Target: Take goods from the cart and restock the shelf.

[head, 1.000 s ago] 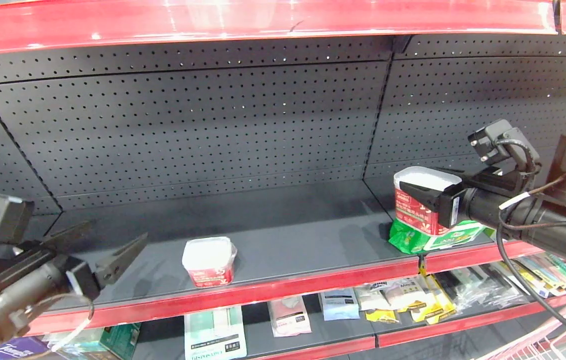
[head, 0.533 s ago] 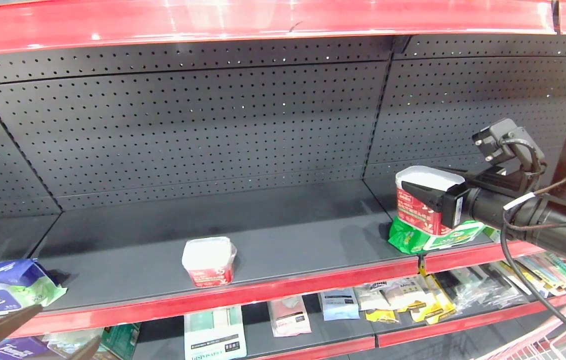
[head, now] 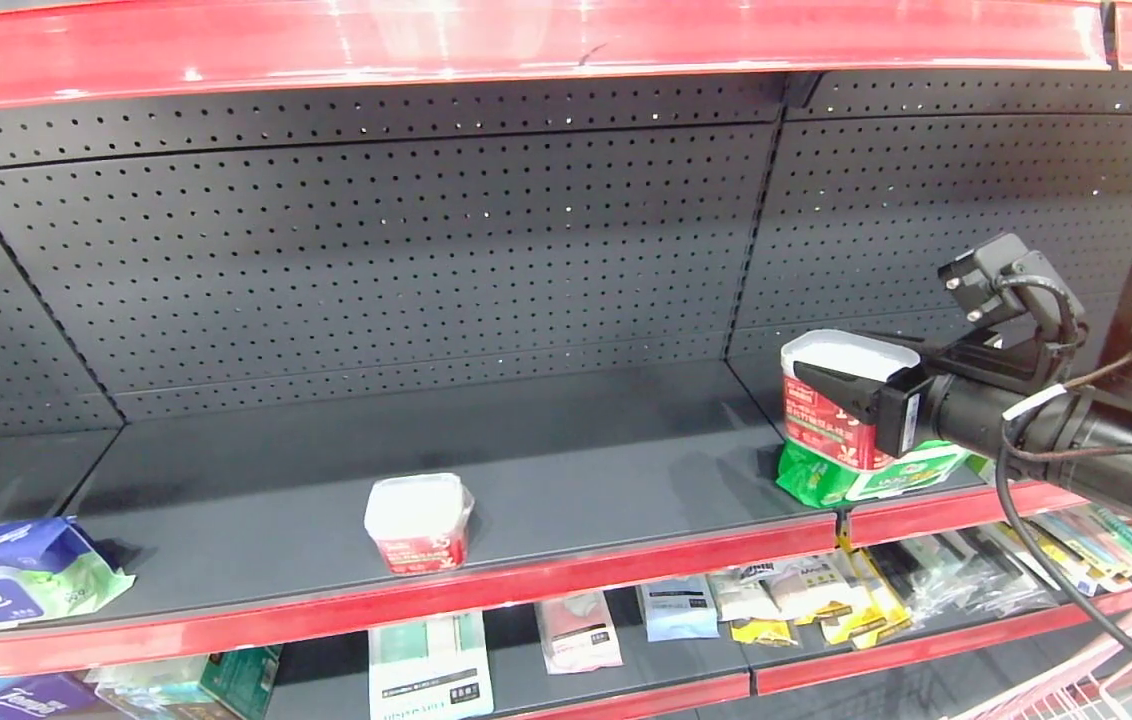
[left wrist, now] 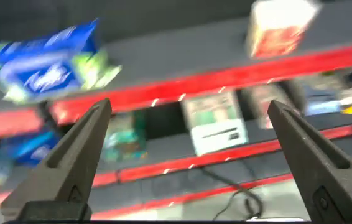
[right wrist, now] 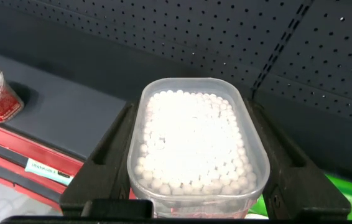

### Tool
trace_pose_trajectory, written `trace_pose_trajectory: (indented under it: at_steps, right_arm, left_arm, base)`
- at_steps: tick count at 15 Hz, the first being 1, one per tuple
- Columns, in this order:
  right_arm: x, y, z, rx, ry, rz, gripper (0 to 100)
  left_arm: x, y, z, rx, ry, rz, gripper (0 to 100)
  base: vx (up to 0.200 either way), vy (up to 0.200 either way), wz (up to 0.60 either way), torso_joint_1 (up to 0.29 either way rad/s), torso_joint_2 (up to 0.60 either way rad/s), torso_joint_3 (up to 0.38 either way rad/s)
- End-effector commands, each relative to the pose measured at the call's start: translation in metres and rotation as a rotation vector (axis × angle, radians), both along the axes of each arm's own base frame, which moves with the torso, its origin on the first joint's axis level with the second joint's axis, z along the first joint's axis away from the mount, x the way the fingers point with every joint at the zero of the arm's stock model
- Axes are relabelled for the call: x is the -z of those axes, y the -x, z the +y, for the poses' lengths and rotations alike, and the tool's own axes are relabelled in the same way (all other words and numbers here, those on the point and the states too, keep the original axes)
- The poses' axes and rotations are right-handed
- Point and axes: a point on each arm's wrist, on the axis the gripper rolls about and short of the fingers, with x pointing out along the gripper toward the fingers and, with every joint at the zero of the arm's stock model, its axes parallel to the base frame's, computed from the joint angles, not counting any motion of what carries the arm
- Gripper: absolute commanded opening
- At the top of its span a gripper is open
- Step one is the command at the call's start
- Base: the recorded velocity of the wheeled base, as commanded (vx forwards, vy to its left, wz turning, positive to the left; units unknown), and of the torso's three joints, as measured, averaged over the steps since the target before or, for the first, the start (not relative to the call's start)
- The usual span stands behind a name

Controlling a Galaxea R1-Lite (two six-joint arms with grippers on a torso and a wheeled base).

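Note:
My right gripper is shut on a red tub with a clear lid, holding it upright just above a green pack at the shelf's right end. In the right wrist view the tub shows white beads under its lid, with a finger on each side. A second, matching tub stands near the front edge of the dark shelf. A blue and green wipes pack lies at the shelf's left end. My left gripper is open and holds nothing, out in front of the red shelf edge.
A black pegboard wall backs the shelf, under a red shelf edge above. The lower shelf holds several packets. A pink wire cart is at the bottom right. Bare shelf lies between the two tubs.
My left arm has dropped down out of the head view, uncovering the blue and green pack on the shelf's left end. The right gripper with its tub has barely shifted.

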Motion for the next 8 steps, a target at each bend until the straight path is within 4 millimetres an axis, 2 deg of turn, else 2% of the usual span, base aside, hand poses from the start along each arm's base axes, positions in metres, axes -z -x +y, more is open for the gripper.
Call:
trace_pose_trajectory:
  at_steps: [1, 3, 4, 8]
  right_arm:
    - [0.002, -0.001, 0.000, -0.002, 0.002, 0.007, 0]
    - [0.003, 0.000, 0.000, -0.003, 0.004, 0.013, 0]
    - [0.006, -0.003, 0.001, -0.003, 0.005, 0.025, 0]
    - [0.010, -0.008, 0.002, -0.001, 0.008, 0.040, 0]
  left_arm:
    - [0.009, 0.006, 0.001, -0.026, 0.002, -0.089, 100]
    - [0.009, 0.004, 0.000, -0.014, 0.005, -0.119, 100]
    - [0.016, -0.003, -0.001, 0.012, 0.022, -0.145, 100]
    - [0.019, -0.007, -0.001, 0.022, 0.017, -0.182, 100]
  base:
    - [0.000, 0.000, 0.00, 0.000, 0.00, 0.000]
    - [0.000, 0.000, 0.00, 0.000, 0.00, 0.000]
    - [0.000, 0.000, 0.00, 0.000, 0.00, 0.000]
    - [0.000, 0.000, 0.60, 0.004, 0.00, 0.004]
